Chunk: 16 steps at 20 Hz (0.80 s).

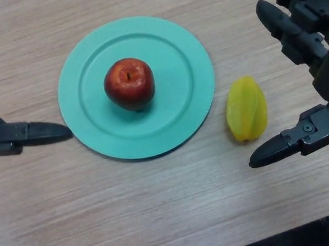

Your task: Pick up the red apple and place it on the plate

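head view: the apple (pixel 129 83) sat upright in the middle of the plate (pixel 189 107), so placing looked done. the right hand (pixel 315 77) hung spread and empty beside a yellow starfruit (pixel 246 108) near the desk's (pixel 131 211) right edge; the left hand (pixel 23 136), straight-fingered and empty, hung well above the table by the plate's left rim. next, both hands would only need to pull clear.

A pale, light-brown wood-grain tabletop (pixel 159 203) with fine streaks running roughly left to right fills nearly the whole head view under soft, even light, ending at its near edge where a dark strip (pixel 310 238) shows at bottom right.
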Available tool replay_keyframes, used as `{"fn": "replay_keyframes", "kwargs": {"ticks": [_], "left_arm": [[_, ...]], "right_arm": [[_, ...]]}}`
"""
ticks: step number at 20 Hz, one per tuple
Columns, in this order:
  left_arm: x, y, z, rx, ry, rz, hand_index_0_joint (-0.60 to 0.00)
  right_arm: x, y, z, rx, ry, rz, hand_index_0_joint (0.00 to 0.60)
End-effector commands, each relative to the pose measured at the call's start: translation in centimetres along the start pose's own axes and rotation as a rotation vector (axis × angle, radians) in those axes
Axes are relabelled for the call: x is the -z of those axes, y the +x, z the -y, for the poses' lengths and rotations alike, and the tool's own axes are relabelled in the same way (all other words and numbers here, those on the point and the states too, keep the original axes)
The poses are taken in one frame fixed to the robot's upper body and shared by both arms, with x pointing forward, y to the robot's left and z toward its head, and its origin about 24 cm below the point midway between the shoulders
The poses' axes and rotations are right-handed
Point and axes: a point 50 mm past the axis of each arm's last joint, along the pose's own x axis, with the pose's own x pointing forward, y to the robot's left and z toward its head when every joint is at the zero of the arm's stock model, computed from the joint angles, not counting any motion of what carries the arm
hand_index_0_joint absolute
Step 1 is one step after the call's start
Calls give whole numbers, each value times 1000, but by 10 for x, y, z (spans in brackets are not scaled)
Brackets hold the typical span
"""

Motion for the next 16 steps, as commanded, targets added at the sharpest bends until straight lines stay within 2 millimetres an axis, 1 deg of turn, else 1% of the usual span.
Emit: {"fn": "replay_keyframes", "kwargs": {"ticks": [1, 2, 7, 10, 13, 14, 16], "left_arm": [[-31, -5, -5, -41, 70, 209, 0], [-28, -5, -4, -35, 86, 206, 0], [-31, -6, 2, -24, 160, 238, 0], [-23, 0, 0, -50, 177, 254, 0], [-22, -1, 5, -46, 188, 255, 0], [-24, -1, 4, -47, 184, 254, 0], [-20, 1, -3, -53, 202, 233, 0]], "right_arm": [[-26, -2, 7, 32, -26, 177, 0], [-26, -1, 8, 39, -27, 181, 0], [-23, -1, 12, 61, -17, 189, 0], [-17, 3, 13, 65, -31, 196, 0], [-17, 5, 14, 55, -47, 195, 0], [-18, 5, 14, 50, -49, 202, 0], [-16, 5, 15, 41, -58, 206, 0]]}}
